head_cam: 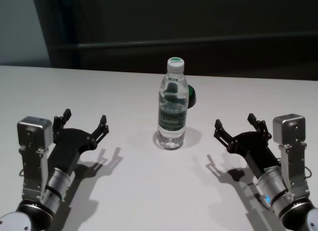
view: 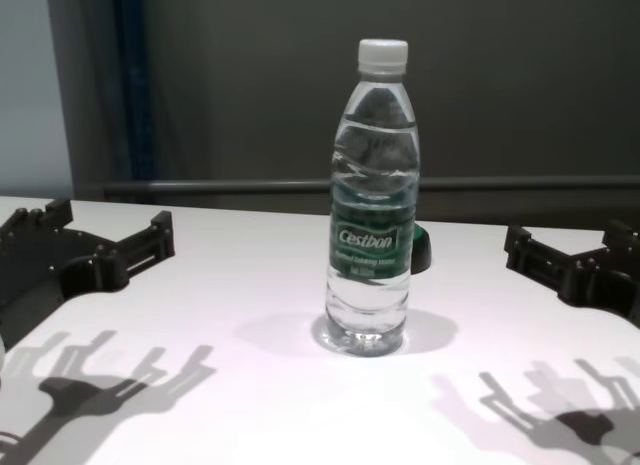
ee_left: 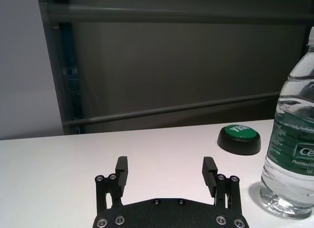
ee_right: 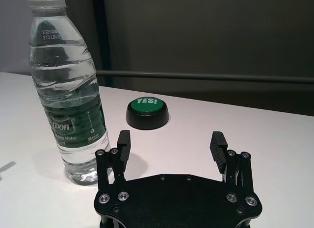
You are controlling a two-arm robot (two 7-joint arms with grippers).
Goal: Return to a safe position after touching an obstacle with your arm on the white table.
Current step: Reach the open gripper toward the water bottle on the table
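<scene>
The left gripper [head_cam: 83, 124] and right gripper [head_cam: 237, 126] hover with fingers spread, well apart from the upright bottle [head_cam: 173, 106]. Neither touches it. Next seems a reach toward it over the table [head_cam: 149, 191].

**Both arms held low, tools open**

The left arm comes in from the near left side. Its tool [head_cam: 83, 123] points forward and a little toward the middle. The two black fingers [ee_left: 121, 171] are spread wide apart, and nothing is between them. A grey box sits on the wrist, just behind the black plate.

The right arm comes in from the near right side. Its tool [head_cam: 237, 124] also points forward and a little toward the middle. Its fingers [ee_right: 216, 144] are spread wide too, with nothing in them.

Both tools hang just above the table [head_cam: 134, 191] and throw dark shadows on it. The two arms look like mirror twins, well apart from each other.
</scene>
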